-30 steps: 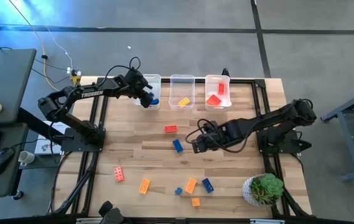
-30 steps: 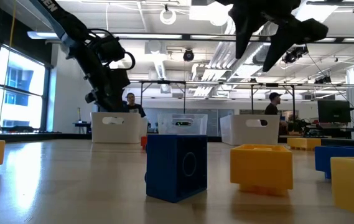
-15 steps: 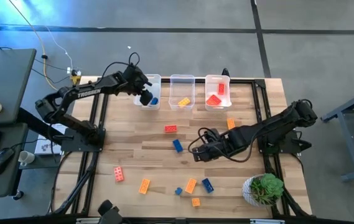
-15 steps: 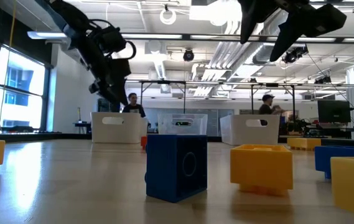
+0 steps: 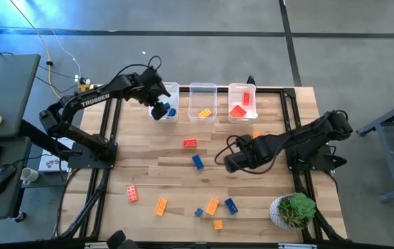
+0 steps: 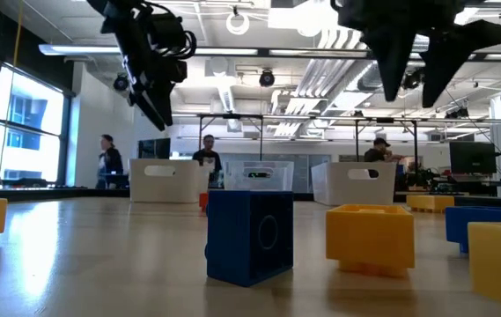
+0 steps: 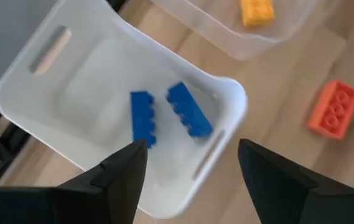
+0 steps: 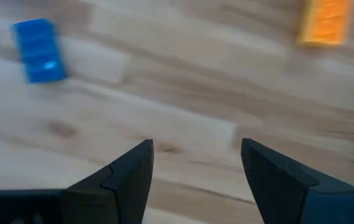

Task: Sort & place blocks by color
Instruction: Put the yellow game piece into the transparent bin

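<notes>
A wooden tabletop (image 5: 176, 169) seen from above, framed in black. A left arm (image 5: 100, 97) reaches in from 9 o'clock and a right arm (image 5: 300, 138) from 3 o'clock.

3 clear bins sit in a row along the 12 o'clock edge. The left bin (image 5: 167, 102) holds 2 blue blocks (image 7: 189, 111), lying side by side. The middle bin (image 5: 202, 101) holds an orange-yellow block (image 5: 204, 113). The right bin (image 5: 242, 101) holds red blocks (image 5: 237, 111).

A potted plant (image 5: 293, 209) stands at the 4 o'clock corner.

The left pincer (image 7: 189, 165) hangs above the left bin, fingers spread apart and holding nothing. The right pincer (image 8: 195, 168) hangs over bare wood just right of the tabletop's centre, fingers also spread and holding nothing.

Loose blocks lie scattered: a blue block (image 5: 197, 162) near the centre, at the right pincer's 9 o'clock; a red block (image 5: 190, 143) above it; an orange block (image 5: 256, 134) near the right arm; a red block (image 5: 132, 194) at 7 o'clock; 3 orange-yellow and 2 blue ones clustered toward 6 o'clock (image 5: 212, 206).

In the room beyond the table, people stand (image 6: 208, 150).
</notes>
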Controlling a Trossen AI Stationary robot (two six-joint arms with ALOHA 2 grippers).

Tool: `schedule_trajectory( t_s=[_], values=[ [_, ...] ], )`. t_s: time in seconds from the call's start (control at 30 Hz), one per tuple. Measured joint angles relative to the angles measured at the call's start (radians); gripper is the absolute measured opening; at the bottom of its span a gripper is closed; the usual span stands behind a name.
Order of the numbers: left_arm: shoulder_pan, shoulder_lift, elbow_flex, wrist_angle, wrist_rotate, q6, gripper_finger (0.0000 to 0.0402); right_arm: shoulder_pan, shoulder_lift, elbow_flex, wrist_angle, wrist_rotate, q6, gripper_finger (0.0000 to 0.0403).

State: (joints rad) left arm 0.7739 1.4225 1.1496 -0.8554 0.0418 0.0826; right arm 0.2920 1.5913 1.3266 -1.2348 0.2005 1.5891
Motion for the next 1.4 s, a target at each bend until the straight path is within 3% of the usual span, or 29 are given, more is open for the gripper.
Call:
schedule_trajectory(
  t_s=[0.17,0.47,1.03,1.4],
  values=[
    [-0.055,0.000,0.000,-0.045,0.000,0.000,0.0239,-0.067,0.000,0.000,-0.100,-0.031,-0.029,0.0229],
    [-0.136,0.000,0.000,-0.069,0.000,0.000,0.0239,-0.210,0.000,0.000,-0.170,-0.039,-0.255,0.0229],
    [-0.148,0.000,0.000,-0.052,0.000,-0.001,0.0239,-0.343,0.000,-0.004,-0.310,0.085,-0.495,0.0229],
    [-0.148,0.000,0.000,0.006,-0.001,-0.049,0.0239,-0.422,-0.133,-0.268,-0.130,0.038,-0.577,0.0229]
  ],
)
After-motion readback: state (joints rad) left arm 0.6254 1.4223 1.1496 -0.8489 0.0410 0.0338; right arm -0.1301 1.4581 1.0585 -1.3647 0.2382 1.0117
